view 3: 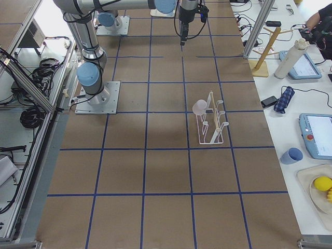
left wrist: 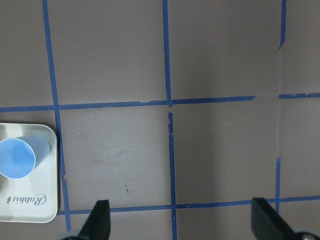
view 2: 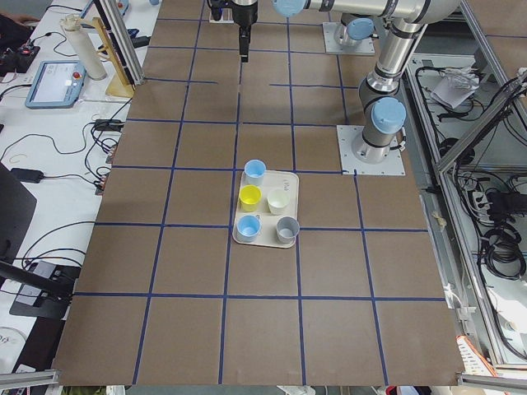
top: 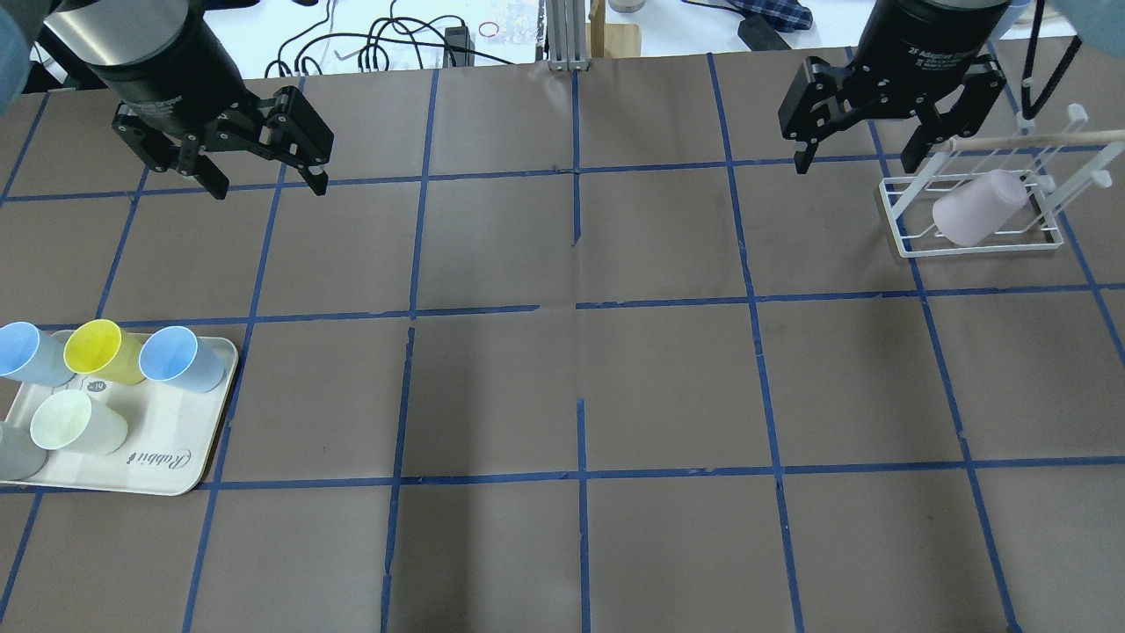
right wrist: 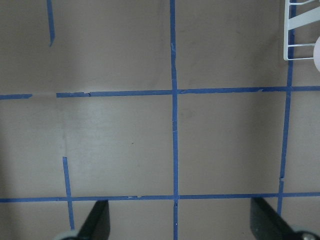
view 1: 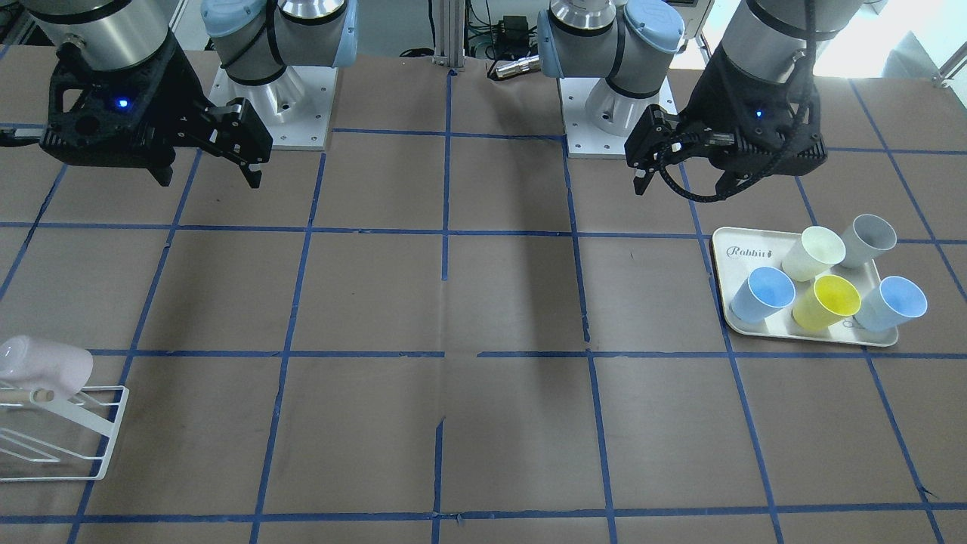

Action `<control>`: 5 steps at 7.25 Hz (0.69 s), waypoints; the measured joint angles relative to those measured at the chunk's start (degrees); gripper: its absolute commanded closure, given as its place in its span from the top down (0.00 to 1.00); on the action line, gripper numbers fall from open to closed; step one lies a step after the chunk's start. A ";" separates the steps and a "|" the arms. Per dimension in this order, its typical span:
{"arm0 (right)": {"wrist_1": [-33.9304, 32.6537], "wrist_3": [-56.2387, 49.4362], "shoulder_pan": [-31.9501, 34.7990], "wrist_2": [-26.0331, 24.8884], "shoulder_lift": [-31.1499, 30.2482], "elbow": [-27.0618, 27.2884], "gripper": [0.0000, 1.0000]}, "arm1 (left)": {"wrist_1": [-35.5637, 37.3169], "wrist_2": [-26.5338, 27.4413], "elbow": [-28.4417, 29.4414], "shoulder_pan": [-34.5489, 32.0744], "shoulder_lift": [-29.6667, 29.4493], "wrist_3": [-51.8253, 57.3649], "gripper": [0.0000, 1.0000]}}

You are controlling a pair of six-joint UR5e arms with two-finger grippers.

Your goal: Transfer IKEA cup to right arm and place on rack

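The pale pink IKEA cup point(top: 977, 208) lies tilted on the prongs of the white wire rack point(top: 976, 249) at the table's right side. It also shows in the front view point(view 1: 45, 365) on the rack point(view 1: 83, 431). My right gripper point(top: 857, 149) hangs open and empty above the table, just left of the rack and apart from the cup. My left gripper point(top: 268, 180) hangs open and empty on the far left side. In both wrist views the fingers are spread wide over bare table; a corner of the rack point(right wrist: 300, 30) shows in the right wrist view.
A cream tray point(top: 176, 466) at the left front holds two light blue cups, a yellow cup point(top: 101, 350), a pale cream cup point(top: 75, 424) and a grey cup. The table is brown paper with blue tape lines.
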 measured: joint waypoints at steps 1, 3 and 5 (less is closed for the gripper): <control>-1.97 -0.24 0.86 -0.03 -0.13 0.98 1.00 | 0.04 0.02 -0.02 0.00 0.01 0.00 1.00; -5.21 -0.60 1.59 -0.40 -0.37 2.91 1.00 | 0.12 0.03 0.01 0.00 0.02 0.00 1.00; -5.72 -0.68 1.64 -0.45 -0.56 3.21 1.00 | 0.11 0.02 0.11 0.06 0.00 0.00 1.00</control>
